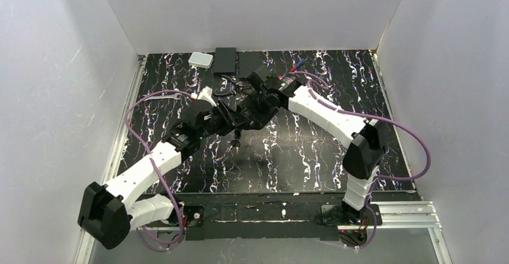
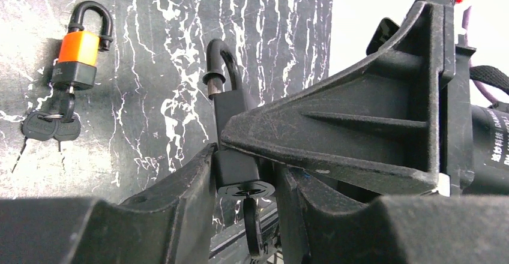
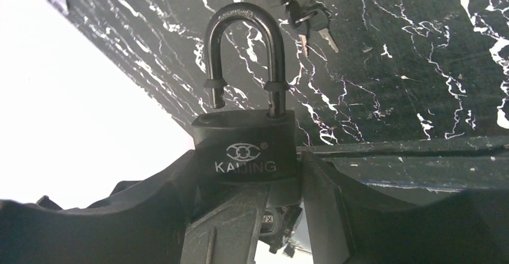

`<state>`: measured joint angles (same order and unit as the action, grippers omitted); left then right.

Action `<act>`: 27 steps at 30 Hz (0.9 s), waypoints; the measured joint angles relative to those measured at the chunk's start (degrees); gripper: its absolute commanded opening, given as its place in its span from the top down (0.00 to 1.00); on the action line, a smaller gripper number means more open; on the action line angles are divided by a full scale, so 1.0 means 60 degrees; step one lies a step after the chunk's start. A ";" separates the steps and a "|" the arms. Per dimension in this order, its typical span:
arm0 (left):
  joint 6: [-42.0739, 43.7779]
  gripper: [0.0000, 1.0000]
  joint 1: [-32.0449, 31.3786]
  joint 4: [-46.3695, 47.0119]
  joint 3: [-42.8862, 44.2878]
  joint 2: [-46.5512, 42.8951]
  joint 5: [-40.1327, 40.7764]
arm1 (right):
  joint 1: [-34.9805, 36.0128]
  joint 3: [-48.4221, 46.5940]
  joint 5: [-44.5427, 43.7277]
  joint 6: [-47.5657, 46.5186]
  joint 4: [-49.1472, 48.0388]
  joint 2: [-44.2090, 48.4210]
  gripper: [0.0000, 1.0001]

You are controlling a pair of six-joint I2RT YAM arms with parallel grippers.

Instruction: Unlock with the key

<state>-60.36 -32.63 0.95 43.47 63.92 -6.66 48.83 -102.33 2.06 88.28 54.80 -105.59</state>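
The key (image 2: 252,231) hangs from the underside of the black padlock (image 2: 227,105), between the half-closed fingers of the left gripper (image 2: 245,177); I cannot tell whether they pinch it. At the right wrist, the right gripper (image 3: 249,159) opens around the padlock's body, its shackle sprung free at one end. From above, both grippers meet over mid-table (image 1: 300,156).

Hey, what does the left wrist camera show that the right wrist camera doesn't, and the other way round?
Only the left wrist view: the key hanging from the underside of the black padlock, which it sees edge-on, and the orange padlock in full, its own keys dangling. Only the right wrist view: the black padlock's front face with KAIJING lettering, and the right gripper with jaws opening around the body's sides. Both: the shackle open, one leg lifted out of the body, above the marbled tabletop.
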 measured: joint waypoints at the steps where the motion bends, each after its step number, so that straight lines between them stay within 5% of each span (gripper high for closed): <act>1: 0.0061 1.00 -0.0011 -0.0001 -0.0035 -0.0121 -0.0021 | 0.0008 0.0206 -0.0012 -0.0092 -0.0228 0.0173 0.20; 7: 0.0357 1.00 0.0010 -0.0112 -0.0395 -0.1148 -0.0290 | -0.0081 0.0647 -0.0429 -0.1254 -0.1339 0.1009 0.02; 15: 0.1514 1.00 0.0051 -0.0450 -0.0453 -0.2483 -0.0760 | -0.0890 0.1306 -0.0701 -0.2636 -0.2672 0.2138 0.02; 27: 0.2621 1.00 0.0114 -0.0437 -0.0453 -0.2882 -0.1373 | -0.1940 0.2607 0.1615 -0.3568 -0.4275 0.2380 0.15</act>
<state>-44.63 -31.94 -1.67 40.75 46.63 -14.90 37.19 -86.68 11.75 66.87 29.15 -91.31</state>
